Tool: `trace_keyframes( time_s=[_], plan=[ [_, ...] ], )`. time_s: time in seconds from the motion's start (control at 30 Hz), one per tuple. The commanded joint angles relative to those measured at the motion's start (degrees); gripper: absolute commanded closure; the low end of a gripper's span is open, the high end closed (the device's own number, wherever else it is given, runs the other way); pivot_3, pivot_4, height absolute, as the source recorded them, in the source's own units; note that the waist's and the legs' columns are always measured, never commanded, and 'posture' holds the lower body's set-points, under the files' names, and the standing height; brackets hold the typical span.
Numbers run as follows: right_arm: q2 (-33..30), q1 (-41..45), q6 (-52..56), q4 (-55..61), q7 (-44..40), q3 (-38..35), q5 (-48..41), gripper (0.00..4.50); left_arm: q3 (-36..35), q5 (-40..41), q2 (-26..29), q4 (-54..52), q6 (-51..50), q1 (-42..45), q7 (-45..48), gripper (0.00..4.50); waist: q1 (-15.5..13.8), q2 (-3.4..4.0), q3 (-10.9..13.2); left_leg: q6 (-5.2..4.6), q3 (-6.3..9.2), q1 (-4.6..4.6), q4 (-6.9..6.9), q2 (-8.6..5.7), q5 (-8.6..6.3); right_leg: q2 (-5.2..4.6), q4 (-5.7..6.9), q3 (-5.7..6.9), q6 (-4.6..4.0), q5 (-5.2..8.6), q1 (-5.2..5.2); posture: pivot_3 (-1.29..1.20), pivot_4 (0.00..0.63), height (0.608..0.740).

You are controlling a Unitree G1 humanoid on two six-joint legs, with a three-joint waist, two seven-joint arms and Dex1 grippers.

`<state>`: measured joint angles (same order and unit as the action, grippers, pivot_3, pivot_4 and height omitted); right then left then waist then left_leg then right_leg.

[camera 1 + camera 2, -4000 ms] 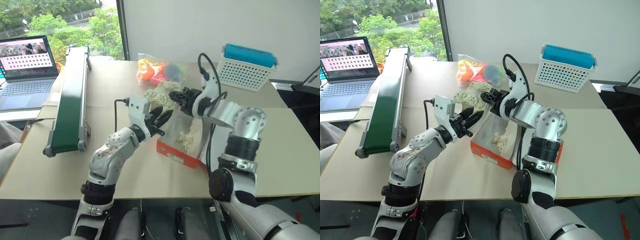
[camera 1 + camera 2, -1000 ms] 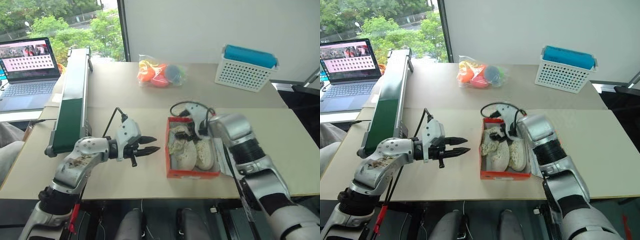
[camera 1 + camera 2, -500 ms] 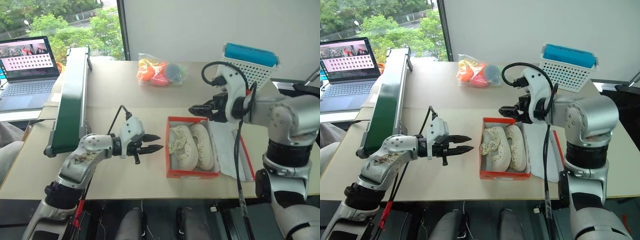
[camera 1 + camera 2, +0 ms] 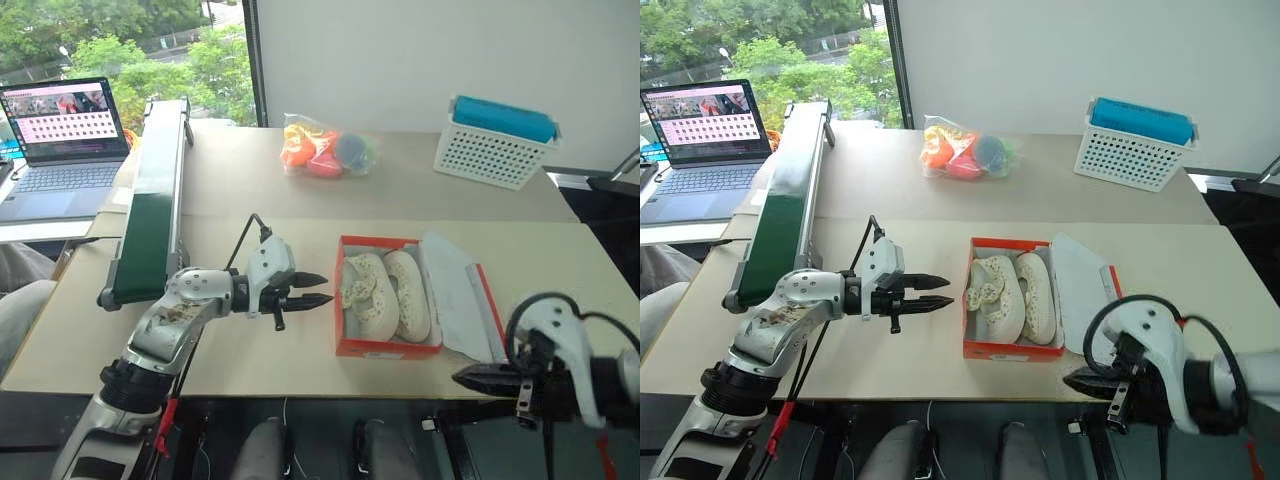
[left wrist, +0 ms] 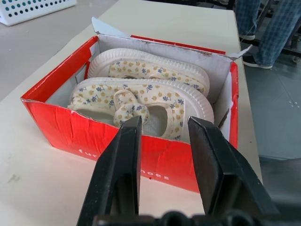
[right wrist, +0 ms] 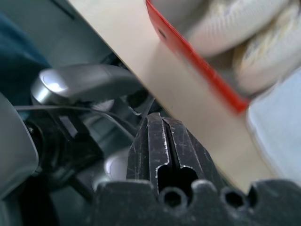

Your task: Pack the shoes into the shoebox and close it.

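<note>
Now, by item:
Shoes [image 4: 388, 293]: laid side by side in the open shoebox [image 4: 385, 347], long axes running away from the robot.
Left wrist view: flower print on uppers is shown.
Left end effector [image 4: 312, 290]: parted, empty, aimed at box.
Right end effector [image 4: 468, 378]: pressed together, withdrawn from above the box to the surface [image 4: 280, 340] edge.

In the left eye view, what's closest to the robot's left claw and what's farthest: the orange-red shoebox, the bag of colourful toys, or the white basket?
Measured from the left gripper:
1. The shoebox, right beside it, just past the fingertips, with both shoes inside.
2. The bag of colourful toys, further back on the table, toward the window.
3. The white basket, farthest, at the far right corner.
</note>
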<state>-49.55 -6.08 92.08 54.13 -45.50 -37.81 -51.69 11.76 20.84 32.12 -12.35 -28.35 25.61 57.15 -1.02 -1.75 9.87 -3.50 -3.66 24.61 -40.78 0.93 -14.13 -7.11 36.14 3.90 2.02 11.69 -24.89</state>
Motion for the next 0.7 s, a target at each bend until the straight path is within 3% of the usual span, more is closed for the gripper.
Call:
trace_keyframes(
  time_s=[0.03, 0.23, 0.33, 0.7],
  plan=[
    [7.7, -4.6, 0.4, -6.0, 14.5, 3.1, 6.9, 4.43, -0.3, 0.2, -0.3, -0.3, 1.3, 1.1, 0.8, 2.86, 0.0, 0.12, 0.0, 0.00, -0.03, 0.03, -0.02, -0.02, -0.01, -0.02, 0.01, -0.03, 0.00, 0.00, -0.04, 0.00, 0.150, 0.699],
    [12.4, -11.1, 0.4, -7.8, 23.8, 9.1, 13.3, 4.43, -0.3, 0.2, -0.5, 0.0, 1.1, 1.5, 1.3, 2.86, -0.1, 0.16, -0.1, -0.03, -0.11, 0.12, 0.03, -0.10, -0.02, -0.07, 0.05, -0.13, -0.30, -0.21, -0.17, 0.00, 0.150, 0.699],
    [17.6, -8.5, 0.4, -11.1, 27.1, 9.3, 15.4, 4.43, -0.3, 0.1, -0.8, 0.1, 0.9, 1.7, 1.3, 2.86, 0.0, 0.16, -0.1, -0.03, -0.09, 0.11, 0.01, -0.07, -0.01, -0.03, 0.04, -0.13, 0.02, -0.02, -0.15, 0.00, 0.150, 0.699],
    [31.3, 6.5, 0.4, -20.6, 40.1, 5.5, 23.0, 4.43, -0.3, -0.1, -1.2, 0.1, 0.5, 2.0, 1.0, 2.86, 0.3, 0.35, -0.1, -0.03, -0.10, 0.13, 0.04, -0.06, -0.01, 0.06, 0.08, -0.18, -0.17, -0.13, -0.23, 0.00, 0.150, 0.699]
  ],
)
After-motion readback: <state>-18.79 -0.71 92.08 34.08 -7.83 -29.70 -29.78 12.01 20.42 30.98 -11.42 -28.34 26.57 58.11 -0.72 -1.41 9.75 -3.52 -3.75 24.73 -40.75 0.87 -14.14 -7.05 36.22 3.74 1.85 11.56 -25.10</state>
